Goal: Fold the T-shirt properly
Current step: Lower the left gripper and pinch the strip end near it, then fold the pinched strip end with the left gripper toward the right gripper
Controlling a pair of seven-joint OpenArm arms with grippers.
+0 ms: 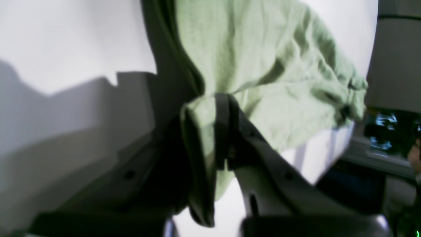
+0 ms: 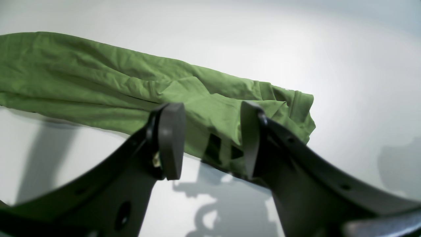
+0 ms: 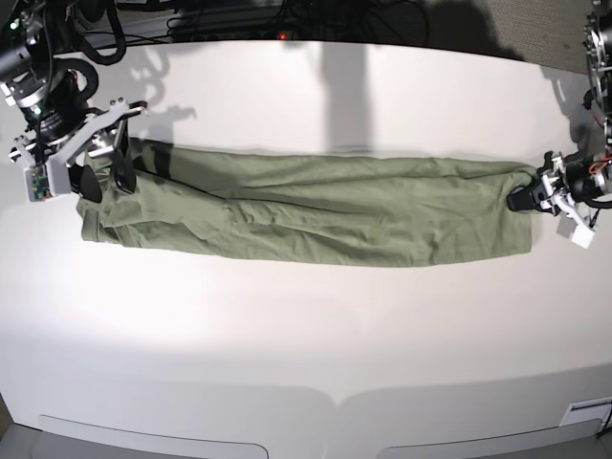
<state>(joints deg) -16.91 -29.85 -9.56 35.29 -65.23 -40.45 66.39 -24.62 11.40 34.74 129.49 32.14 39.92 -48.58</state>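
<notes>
In the base view the T-shirt (image 3: 316, 215) lies on the white desk (image 3: 306, 325) as a long, narrow, wrinkled band running from 9 o'clock to 3 o'clock, a little above the middle of the desk.

At its 9 o'clock end the right hand (image 3: 105, 177) stands over the cloth with its two dark fingers spread apart, gripping nothing. The right wrist view makes this plainer: both pads (image 2: 171, 141) are parted with bare air between them, and through that gap the T-shirt (image 2: 131, 89) shows bunched into folds at its end, lying on the desk (image 2: 329, 65) beyond the fingertips. The shadow of the fingers falls on the T-shirt below them.

At the 3 o'clock end the left hand (image 3: 529, 194) meets the edge of the cloth, too small here to read. The left wrist view settles it: the left hand (image 1: 223, 125) is clamped on a fold of the T-shirt (image 1: 263, 65), whose fabric spreads away toward 12 o'clock. That picture is blurred.
</notes>
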